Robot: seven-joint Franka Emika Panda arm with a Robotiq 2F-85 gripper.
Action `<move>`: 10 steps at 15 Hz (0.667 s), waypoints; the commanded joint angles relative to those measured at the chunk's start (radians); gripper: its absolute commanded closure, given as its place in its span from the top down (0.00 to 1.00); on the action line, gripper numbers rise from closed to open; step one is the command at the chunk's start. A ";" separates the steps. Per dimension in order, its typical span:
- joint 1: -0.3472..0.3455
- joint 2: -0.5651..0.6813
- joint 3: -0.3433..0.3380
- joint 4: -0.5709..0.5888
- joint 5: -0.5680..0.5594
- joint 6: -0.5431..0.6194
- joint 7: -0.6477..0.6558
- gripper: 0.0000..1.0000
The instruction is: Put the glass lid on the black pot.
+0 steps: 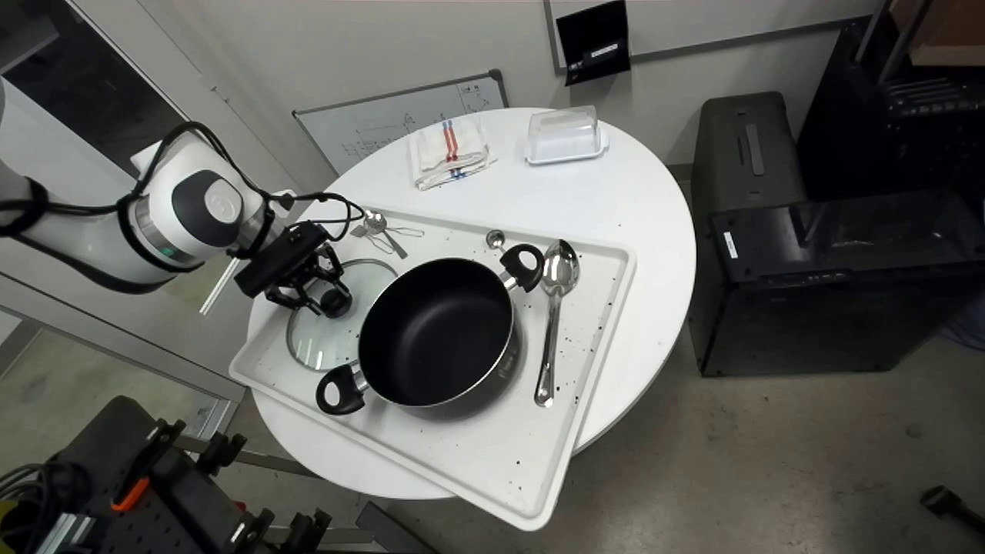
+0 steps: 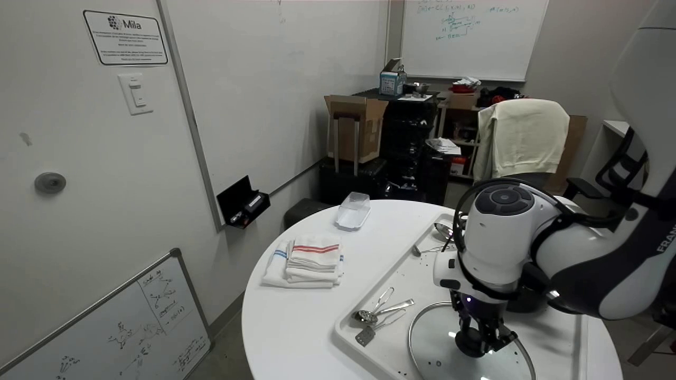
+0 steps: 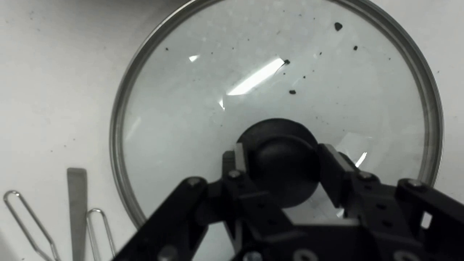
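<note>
Wrist view: half-closed tool (image 3: 284, 156) clasps glass lid (image 3: 266, 107) by knob (image 3: 286, 172).

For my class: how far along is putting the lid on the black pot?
Done: the gripper is at the lid, fingers either side of its knob. In hand: the grasp, closed on the knob. Left: lift the lid, carry it over and lower it, since it is beside the pot, which stands uncovered.

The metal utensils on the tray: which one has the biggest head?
The serving spoon beside the black pot: its oval bowl is plainly bigger than any head visible among the small utensils.
</note>
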 commanded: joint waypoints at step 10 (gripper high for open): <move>-0.013 -0.101 0.038 -0.042 -0.013 -0.016 0.009 0.25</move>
